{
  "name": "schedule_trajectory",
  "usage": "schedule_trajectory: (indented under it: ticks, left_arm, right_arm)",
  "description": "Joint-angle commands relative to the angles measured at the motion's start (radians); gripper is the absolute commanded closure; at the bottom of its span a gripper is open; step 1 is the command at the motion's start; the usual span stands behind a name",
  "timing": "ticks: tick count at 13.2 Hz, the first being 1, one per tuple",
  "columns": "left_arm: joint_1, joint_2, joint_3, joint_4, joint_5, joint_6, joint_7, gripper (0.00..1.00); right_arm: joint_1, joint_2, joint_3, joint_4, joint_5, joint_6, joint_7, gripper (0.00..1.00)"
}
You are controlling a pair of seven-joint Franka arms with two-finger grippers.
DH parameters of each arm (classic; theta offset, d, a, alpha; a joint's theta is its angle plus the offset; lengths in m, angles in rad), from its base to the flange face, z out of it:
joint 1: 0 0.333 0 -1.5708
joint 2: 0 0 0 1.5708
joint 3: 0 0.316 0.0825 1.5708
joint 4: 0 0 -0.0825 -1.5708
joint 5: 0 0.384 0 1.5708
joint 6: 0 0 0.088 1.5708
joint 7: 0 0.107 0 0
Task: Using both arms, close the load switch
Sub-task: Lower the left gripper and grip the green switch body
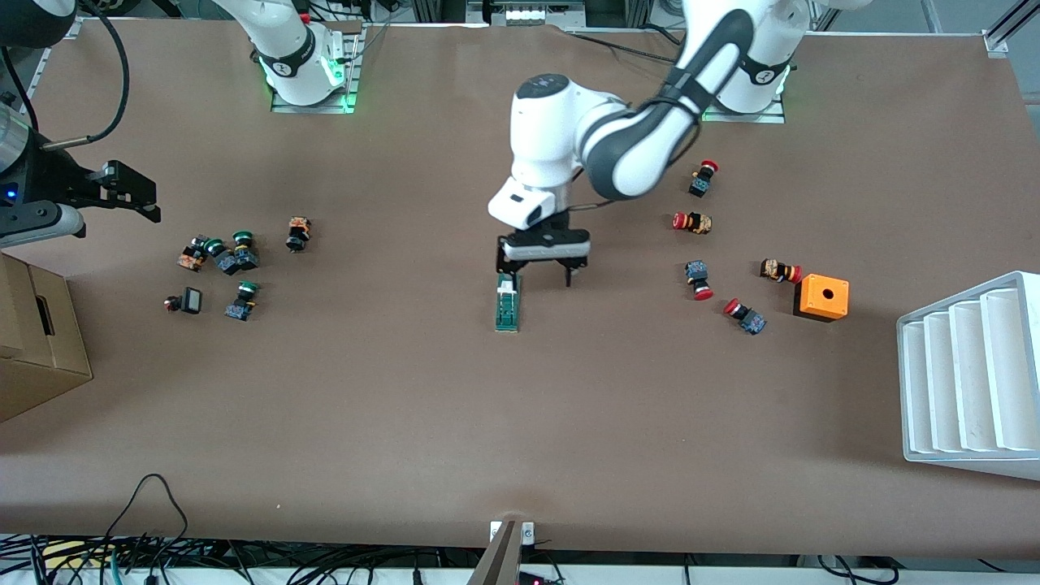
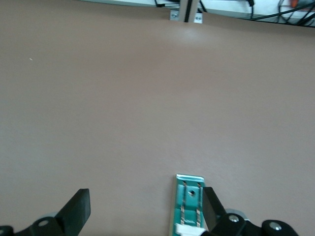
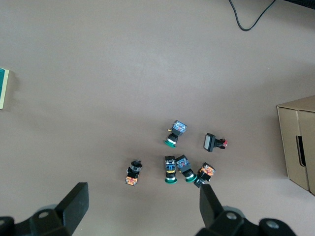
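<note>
The load switch (image 1: 508, 307) is a narrow green block with a white tab, lying flat at the middle of the table. My left gripper (image 1: 536, 275) hangs open well above its tab end. In the left wrist view the load switch (image 2: 188, 196) lies well below the left gripper (image 2: 145, 204), seen beside one finger (image 2: 211, 206); the rest of the gap is bare table. My right gripper (image 1: 150, 201) is open and empty, held high over the right arm's end of the table. In the right wrist view several buttons lie ahead of the right gripper's fingers, and the load switch (image 3: 3, 88) shows at the picture's edge.
Several green-capped buttons (image 1: 231, 260) lie toward the right arm's end, with a cardboard box (image 1: 32, 341) at that table edge. Several red-capped buttons (image 1: 699, 223), an orange box with a hole (image 1: 822, 297) and a white slotted rack (image 1: 967, 374) lie toward the left arm's end.
</note>
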Motion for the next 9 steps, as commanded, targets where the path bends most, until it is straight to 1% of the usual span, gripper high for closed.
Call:
schedule_trajectory:
  ticks: [1,3,6,8,9]
  left_arm:
    - [-0.039,0.009,0.005,-0.03,0.147,0.032,-0.193,0.0]
    - [-0.062,0.029,0.005,-0.042,0.253,0.032,-0.317,0.0]
    - [-0.088,0.055,0.006,-0.06,0.449,0.032,-0.524,0.0]
    - [-0.09,0.064,0.006,-0.083,0.557,0.032,-0.621,0.0]
    - [-0.097,0.066,0.005,-0.092,0.599,0.03,-0.669,0.0]
  right_arm:
    - [-0.005,0.004,0.0,0.018,-0.008,-0.013,-0.018,0.0]
    - [-0.009,0.004,-0.003,0.018,-0.004,-0.012,-0.018,0.0]
    - [-0.034,0.004,-0.005,0.015,-0.005,-0.018,-0.015,0.0]
    - [-0.042,0.02,-0.005,0.01,0.001,-0.016,-0.021,0.0]
    - [-0.042,0.026,-0.005,0.007,-0.001,-0.018,-0.057,0.0]
